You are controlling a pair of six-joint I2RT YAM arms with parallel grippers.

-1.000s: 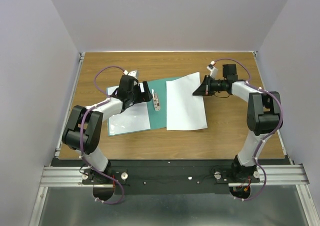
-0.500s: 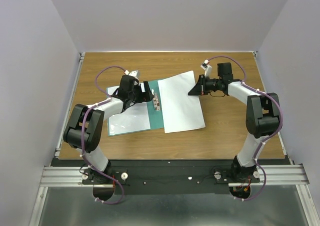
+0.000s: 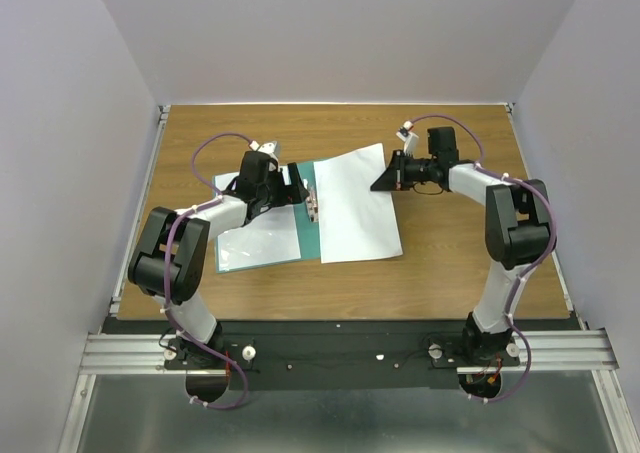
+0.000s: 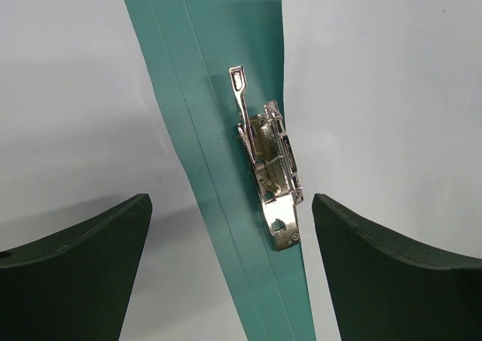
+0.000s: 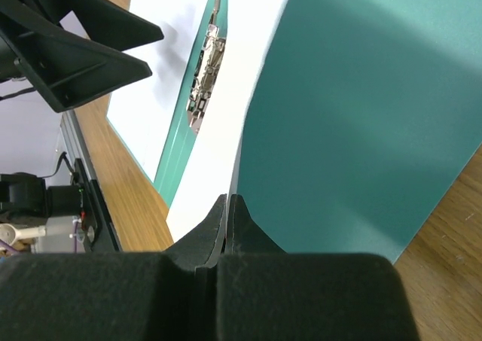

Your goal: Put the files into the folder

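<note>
As the right gripper [image 5: 227, 213], pinched on a white sheet [image 3: 355, 208], is drawing it further left than before, the left gripper [image 4: 232, 202] is hovering spread wide astride the clip [image 4: 269, 177], above a second sheet [image 3: 262, 238].

The folder [image 3: 310, 235] is laid open on the middle of the tabletop [image 3: 450, 263], with its spine running from near to far. The clip [image 3: 314, 206] is set on the spine strip, toward the far end. The left sheet [image 3: 258, 238] is spread over the left half and the right sheet [image 3: 358, 208] over the right half, its left edge just beside the clip. The left gripper [image 3: 292, 187] is placed over the far end of the left half, with the clip framed between its spread jaws. The right gripper [image 3: 380, 182] is set at the far right corner, where the right sheet's edge is pinched between its jaws, the cover beneath it.
</note>
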